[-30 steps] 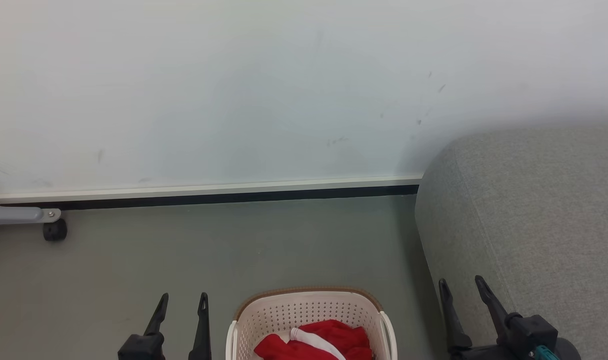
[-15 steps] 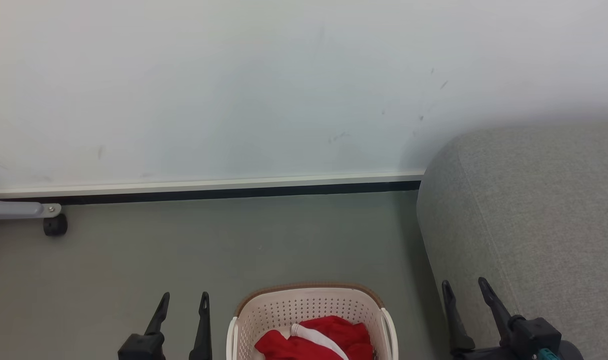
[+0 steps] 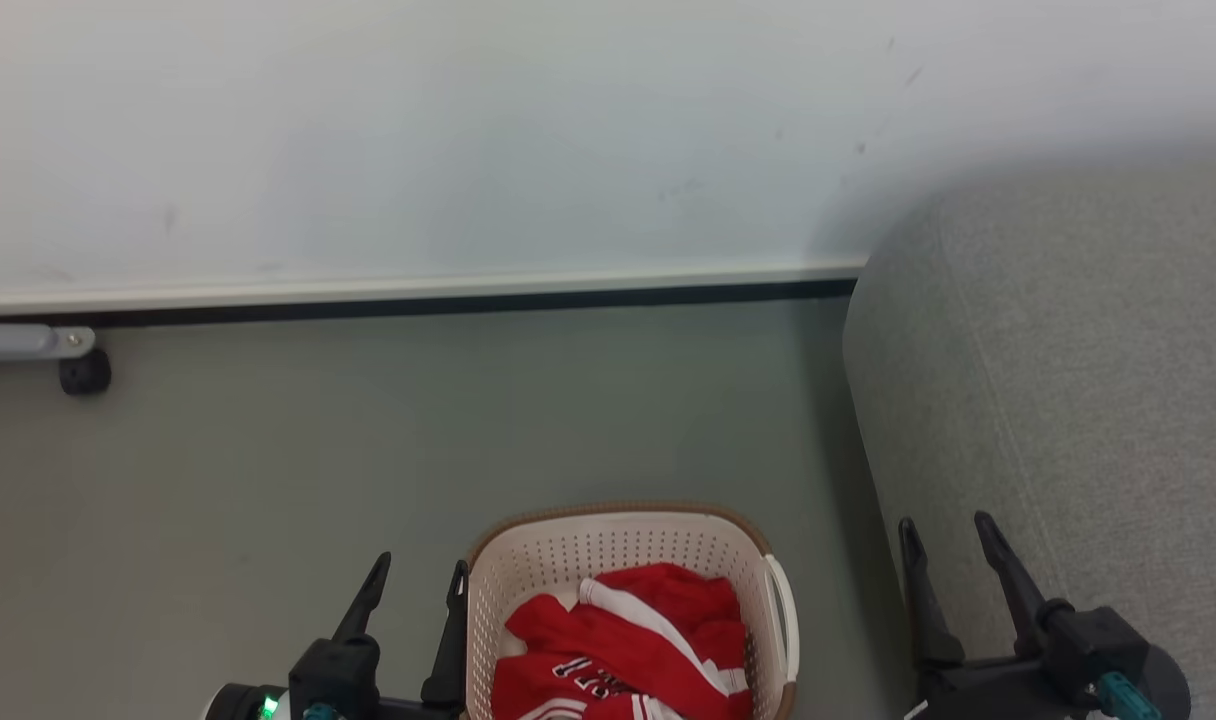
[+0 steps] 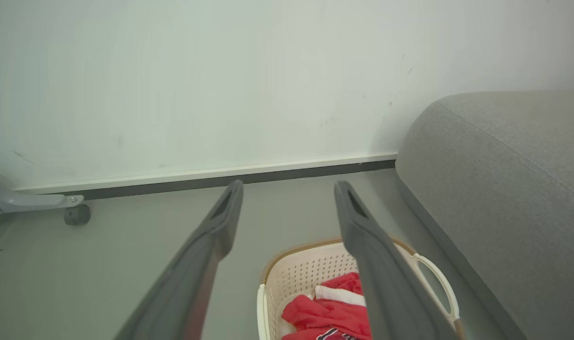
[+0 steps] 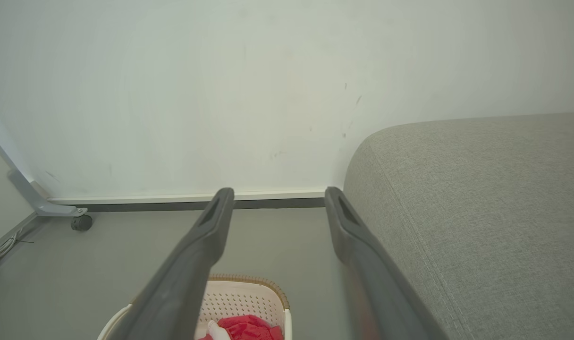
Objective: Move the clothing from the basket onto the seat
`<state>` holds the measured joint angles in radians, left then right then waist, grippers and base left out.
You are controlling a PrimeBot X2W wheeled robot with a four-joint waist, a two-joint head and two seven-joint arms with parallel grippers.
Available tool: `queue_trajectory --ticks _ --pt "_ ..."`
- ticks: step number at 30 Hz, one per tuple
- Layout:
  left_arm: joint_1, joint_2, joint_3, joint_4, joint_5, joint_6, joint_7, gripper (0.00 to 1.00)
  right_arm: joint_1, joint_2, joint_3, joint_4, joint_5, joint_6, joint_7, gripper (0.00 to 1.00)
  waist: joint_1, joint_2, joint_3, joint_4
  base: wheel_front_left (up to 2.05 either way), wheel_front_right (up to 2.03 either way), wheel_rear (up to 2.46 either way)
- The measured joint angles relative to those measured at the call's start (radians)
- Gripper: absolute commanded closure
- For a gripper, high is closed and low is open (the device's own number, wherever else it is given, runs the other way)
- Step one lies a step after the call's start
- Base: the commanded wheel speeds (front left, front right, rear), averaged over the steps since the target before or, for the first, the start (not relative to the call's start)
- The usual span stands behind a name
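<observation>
You see the clothing (image 3: 618, 640) lying crumpled inside the basket (image 3: 608, 545), red with white trim and some dark letters. The basket stands on the floor (image 3: 368, 430), near the seat (image 3: 1068, 380), which is at its right. Your left gripper (image 3: 421, 562) is open and holds nothing; it is just beside the basket's left wall, and I cannot tell if it touches. Your right gripper (image 3: 945, 520) is also open and holds nothing, in front of the seat's edge.

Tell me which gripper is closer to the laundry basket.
Left. The left gripper is open just beside the basket's left wall, one finger looking nearly against it. The right gripper stands farther off, beyond the basket's right handle, by the seat's edge.
</observation>
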<state>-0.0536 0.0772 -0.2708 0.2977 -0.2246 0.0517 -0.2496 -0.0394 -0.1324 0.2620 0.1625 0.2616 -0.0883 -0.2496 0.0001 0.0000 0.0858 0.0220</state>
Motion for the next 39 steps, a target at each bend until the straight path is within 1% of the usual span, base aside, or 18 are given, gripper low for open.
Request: queue_trajectory --ticks 4,7,11,17,19,22,25,39 --pt "-0.018 -0.002 -0.022 0.032 0.01 -0.009 0.0 0.0 -0.026 0.0 -0.008 -0.015 -0.009 -0.001 0.0 0.0 0.0 0.0001 0.052 -0.007 0.0 0.0 0.0" --pt "-0.047 -0.004 -0.048 0.054 0.038 -0.019 0.0 0.0 -0.045 0.0 -0.016 -0.031 -0.016 -0.001 0.0 0.0 0.0001 0.0001 0.093 -0.016 0.0 0.0 0.0" --pt "-0.109 -0.009 -0.084 0.092 0.059 -0.035 0.0 0.0 -0.063 -0.003 -0.018 -0.054 -0.026 -0.001 0.0 0.0 0.0001 0.0 0.149 -0.034 0.0 0.0 0.0" --pt "-0.198 -0.014 -0.128 0.163 0.093 -0.046 0.003 0.0 -0.119 -0.003 -0.032 -0.089 -0.032 -0.001 -0.003 0.0 0.0001 0.0001 0.233 -0.067 0.0 0.0 0.0" --pt "-0.231 -0.015 -0.146 0.19 0.112 -0.06 0.014 0.0 -0.145 -0.004 -0.035 -0.097 -0.034 -0.001 -0.004 0.0 0.0001 0.0001 0.262 -0.078 0.0 0.0 0.0" --pt "-0.277 -0.017 -0.166 0.234 0.128 -0.063 0.029 0.0 -0.185 -0.003 -0.035 -0.113 -0.046 -0.001 -0.005 0.0 0.0002 0.0001 0.306 -0.094 0.0 0.0 0.0" --pt "-0.318 -0.016 -0.187 0.274 0.147 -0.08 0.044 0.0 -0.222 -0.004 -0.036 -0.132 -0.056 -0.001 -0.007 0.0 0.0002 0.0002 0.351 -0.109 0.0 0.0 0.0" --pt "-0.499 -0.023 -0.259 0.434 0.224 -0.094 0.103 0.0 -0.321 -0.014 -0.048 -0.221 -0.08 0.002 -0.007 0.0 0.0001 0.0002 0.563 -0.155 0.0 0.0 0.0"
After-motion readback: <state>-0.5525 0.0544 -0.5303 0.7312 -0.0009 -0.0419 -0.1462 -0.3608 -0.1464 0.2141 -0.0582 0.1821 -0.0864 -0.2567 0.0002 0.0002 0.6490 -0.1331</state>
